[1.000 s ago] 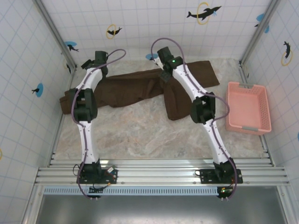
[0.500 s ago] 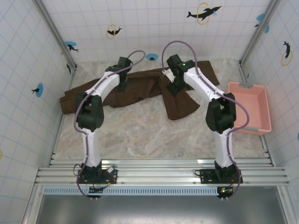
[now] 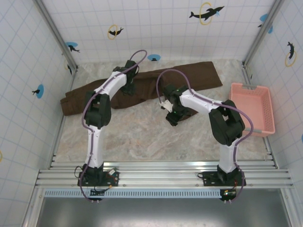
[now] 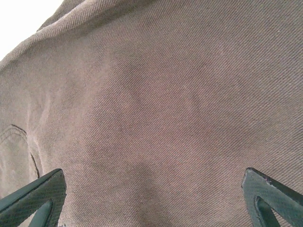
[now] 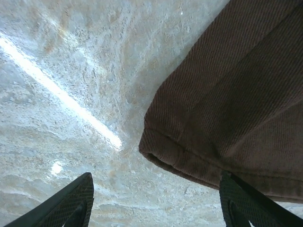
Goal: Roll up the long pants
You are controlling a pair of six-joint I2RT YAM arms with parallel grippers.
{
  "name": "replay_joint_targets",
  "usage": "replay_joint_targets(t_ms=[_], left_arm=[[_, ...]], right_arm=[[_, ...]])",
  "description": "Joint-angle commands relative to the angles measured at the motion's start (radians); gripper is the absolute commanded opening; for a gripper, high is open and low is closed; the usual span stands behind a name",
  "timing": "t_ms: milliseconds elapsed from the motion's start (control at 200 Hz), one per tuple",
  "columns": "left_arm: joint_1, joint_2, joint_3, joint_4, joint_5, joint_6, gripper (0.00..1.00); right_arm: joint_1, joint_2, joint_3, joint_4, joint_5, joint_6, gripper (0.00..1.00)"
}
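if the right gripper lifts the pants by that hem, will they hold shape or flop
Probably floppy: the pants lie flat with folds, so a lifted hem would likely drape and trail. The thick twill weave suggests some weight and a rough, non-slippery grip. Pushed, they would likely bunch rather than slide.

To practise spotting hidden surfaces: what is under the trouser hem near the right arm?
The pale stone table shows beside the pants and runs beneath them; anything under the cloth is covered.
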Motion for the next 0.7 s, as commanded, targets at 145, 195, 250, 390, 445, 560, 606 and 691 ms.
replay_joint_targets(t_ms=[145, 195, 250, 390, 445, 560, 606, 691], left_arm=[[0.001, 0.038, 0.028, -0.050, 0.026, -0.041, 0.98], [0.001, 0.036, 0.028, -0.052, 0.024, -0.039, 0.97], [0.002, 0.036, 0.030, -0.052, 0.030, -0.036, 0.97], [0.001, 0.033, 0.024, -0.050, 0.033, -0.030, 0.98], [0.001, 0.033, 0.021, -0.051, 0.035, -0.023, 0.97], [0.002, 0.030, 0.010, -0.050, 0.023, -0.004, 0.97], [0.002, 0.029, 0.005, -0.049, 0.012, 0.006, 0.98], [0.004, 0.025, -0.002, -0.042, -0.013, 0.037, 0.98]], right_arm=[[-0.001, 0.027, -0.018, 0.088, 0.036, -0.072, 0.65], [-0.001, 0.055, -0.001, 0.084, 0.040, -0.088, 0.61], [-0.004, 0.084, 0.019, 0.078, 0.037, -0.093, 0.53], [-0.008, 0.114, 0.030, 0.082, 0.025, -0.103, 0.26], [-0.011, 0.116, 0.032, 0.082, 0.031, -0.108, 0.15], [-0.019, 0.075, 0.048, 0.060, 0.052, -0.112, 0.00], [-0.025, 0.041, 0.063, 0.040, 0.045, -0.115, 0.00], [-0.039, -0.026, 0.117, -0.033, 0.017, -0.123, 0.00]])
